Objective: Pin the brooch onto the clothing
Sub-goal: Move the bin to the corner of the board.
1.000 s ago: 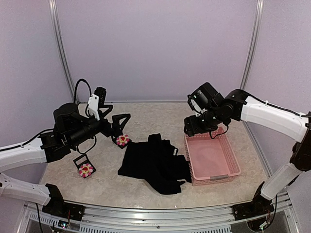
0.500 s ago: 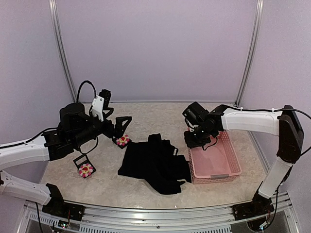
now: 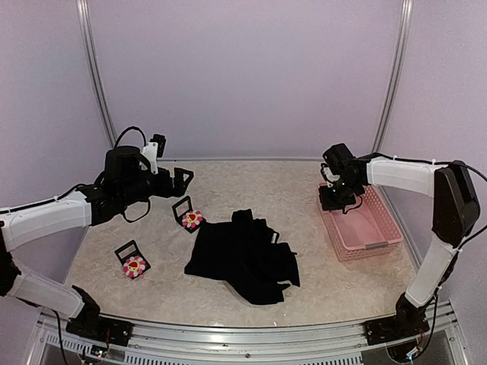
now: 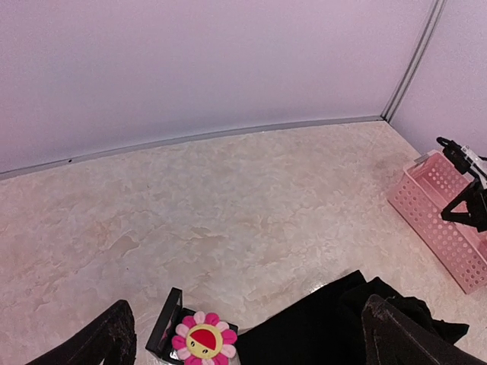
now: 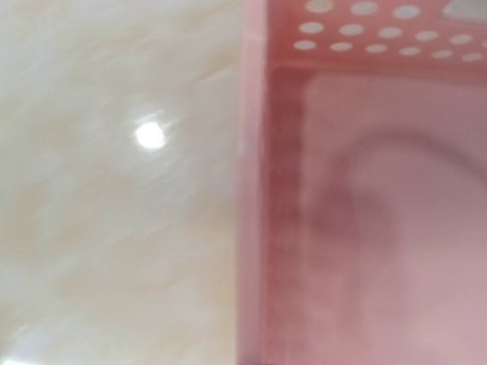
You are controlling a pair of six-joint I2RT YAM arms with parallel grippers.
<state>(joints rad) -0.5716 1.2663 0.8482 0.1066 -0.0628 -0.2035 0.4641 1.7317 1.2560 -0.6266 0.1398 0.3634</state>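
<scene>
The left jaws [image 3: 183, 176] stand wide open and hold nothing. They hang in the air above the far left part of the counter [image 3: 251, 186]. In the left wrist view both dark fingers [image 4: 106, 342] show at the bottom corners, spread well apart.

The right jaws [image 3: 335, 201] are closed down tight at the far left corner of the pink basket [image 3: 373, 248]. Whether they pinch its rim I cannot tell. The right wrist view is blurred: it shows only the basket's pink wall [image 5: 255, 190] running down the middle, the counter to its left and the basket's inside to its right. No fingers show there.

The brooch [image 3: 192, 220] lies face up on the counter, just beside the far left edge of the shirt [image 3: 240, 255], well below the left jaws. It is a small plush flower with pink petals and a yellow and red centre [image 4: 202, 344], and it sits on a small black holder [image 4: 163, 334] that rises behind it. It is not pinned to the shirt.

The shirt is black and lies crumpled in a heap at the middle of the counter, apart from the basket on its right.

A second flower brooch [image 3: 135, 264] lies nearer the front left, well apart from the shirt, also on a black holder.
</scene>
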